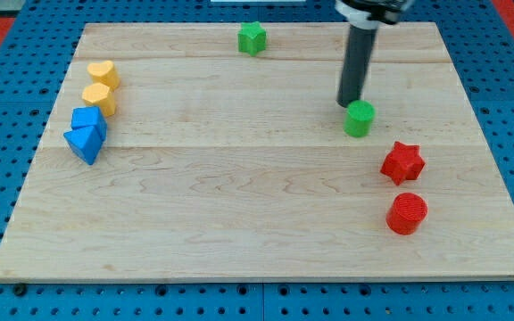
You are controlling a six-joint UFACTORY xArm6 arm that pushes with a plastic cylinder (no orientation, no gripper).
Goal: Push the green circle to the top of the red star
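Note:
The green circle is a short green cylinder on the wooden board at the view's right. The red star lies below it and to its right, with a gap between them. My tip is the lower end of the dark rod and stands at the green circle's upper left edge, touching or nearly touching it.
A red circle lies below the red star. A green star sits near the board's top edge. Two yellow blocks and two blue blocks cluster at the view's left.

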